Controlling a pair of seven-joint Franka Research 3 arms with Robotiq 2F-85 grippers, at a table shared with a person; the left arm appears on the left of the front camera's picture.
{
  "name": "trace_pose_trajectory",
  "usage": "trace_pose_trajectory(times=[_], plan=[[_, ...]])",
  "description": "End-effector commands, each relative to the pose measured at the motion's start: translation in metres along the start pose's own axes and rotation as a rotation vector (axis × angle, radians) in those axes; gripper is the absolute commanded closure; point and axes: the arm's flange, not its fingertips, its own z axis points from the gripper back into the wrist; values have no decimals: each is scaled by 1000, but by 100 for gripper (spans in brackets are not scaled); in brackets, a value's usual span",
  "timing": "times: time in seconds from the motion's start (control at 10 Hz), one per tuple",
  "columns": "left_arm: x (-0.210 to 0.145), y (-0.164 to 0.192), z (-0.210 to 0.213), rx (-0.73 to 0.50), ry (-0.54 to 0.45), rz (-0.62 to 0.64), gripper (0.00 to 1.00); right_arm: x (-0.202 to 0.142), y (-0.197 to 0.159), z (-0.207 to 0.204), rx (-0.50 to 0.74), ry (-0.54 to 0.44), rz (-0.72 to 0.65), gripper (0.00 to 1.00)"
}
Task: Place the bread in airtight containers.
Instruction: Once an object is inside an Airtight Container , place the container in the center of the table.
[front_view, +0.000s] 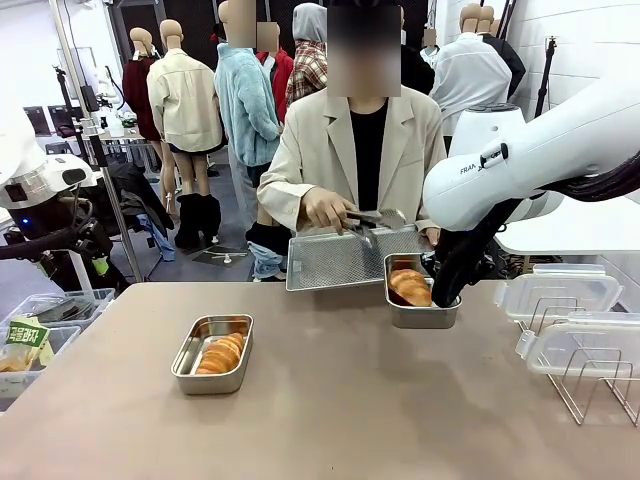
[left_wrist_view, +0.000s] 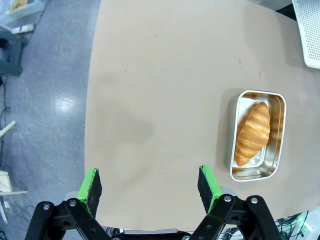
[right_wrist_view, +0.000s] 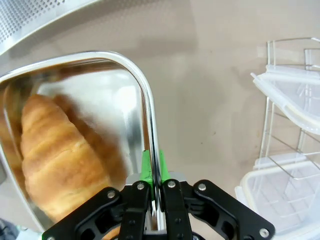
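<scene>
Two steel airtight containers are without lids, the left one standing on the table and the right one held up above it. The left one (front_view: 185, 362) holds a golden bread roll (front_view: 221, 354); in the left wrist view that container (left_wrist_view: 278, 134) and roll (left_wrist_view: 252, 132) lie to the right of my open left gripper (left_wrist_view: 149, 185), which hovers over bare tabletop. My right gripper (front_view: 441, 294) is shut on the side rim of the right container (front_view: 420, 318), which holds another roll (front_view: 409, 287). The right wrist view shows the green pads (right_wrist_view: 146, 165) pinching that rim (right_wrist_view: 145, 100) beside the roll (right_wrist_view: 55, 155).
A person at the far side holds a large perforated tray (front_view: 340, 262) and tongs (front_view: 368, 222) just behind the right container. Translucent lids (front_view: 560, 288) rest on a wire rack (front_view: 590, 385) at the right. Bins (front_view: 40, 340) stand off the left edge.
</scene>
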Motion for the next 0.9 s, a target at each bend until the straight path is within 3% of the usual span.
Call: trace_pose_trajectory(times=[0.0, 0.8], plan=[[1, 0, 1, 1, -11, 0, 0, 0, 1, 1, 10, -22, 1, 100], [1, 0, 1, 1, -11, 0, 0, 0, 1, 1, 10, -22, 1, 100]])
